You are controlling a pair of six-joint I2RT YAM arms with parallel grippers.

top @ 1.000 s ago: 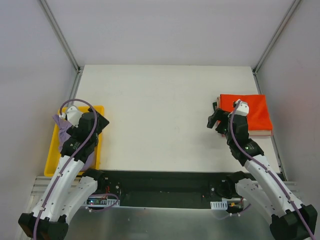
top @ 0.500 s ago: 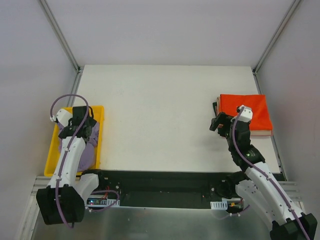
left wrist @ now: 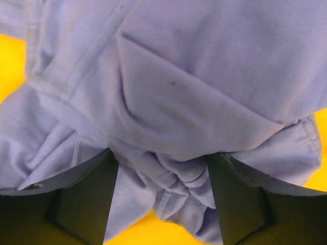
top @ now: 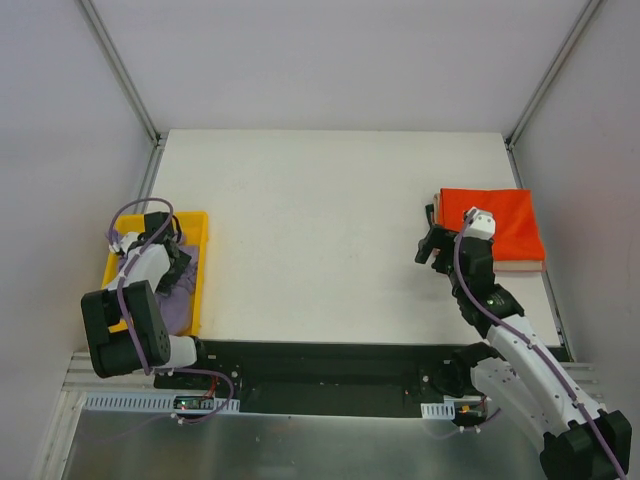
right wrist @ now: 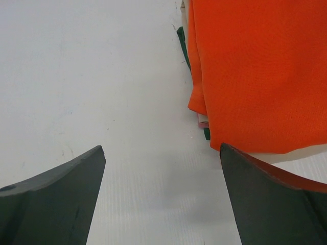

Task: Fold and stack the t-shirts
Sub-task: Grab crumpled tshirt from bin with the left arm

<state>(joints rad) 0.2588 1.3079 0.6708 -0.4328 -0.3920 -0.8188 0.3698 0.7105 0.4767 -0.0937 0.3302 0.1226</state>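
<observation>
As seen from above, splits into two halves. At the left edge of the table (top: 320, 200), a yellow tray (top: 201, 285) holding the light purple t-shirt (top: 180, 312), crumpled and unfolded, with the left jaws sunk down into it. At the right edge, a neat stack topped by the orange-red t-shirt (top: 505, 222), with a tan folded t-shirt (top: 522, 267) peeking out beneath along the near side. Right jaws just beside the stack's left side, over bare table.

From the left wrist, almost nothing but rumpled purple cloth (left wrist: 204, 76), with tray yellow (left wrist: 10, 56) at the margins. Left jaws partly open and closing, planted astride a bunched fold, touched by cloth on both inner faces. No tight pinch to be seen, so best read as parted around the fold rather than clamped on it.

From the right wrist, right jaws released and wide, with only table (right wrist: 102, 76) between them. To the upper right, the flat orange-red t-shirt (right wrist: 255, 66) over a dark green layer (right wrist: 183, 43), a pink layer (right wrist: 203, 122) and a cream layer (right wrist: 291, 153).

By this showing, mostly done: several shirts folded and stacked. Left to do: lift the purple one from the tray, spread it, fold it, set it on the stack. No other loose shirt in view.
</observation>
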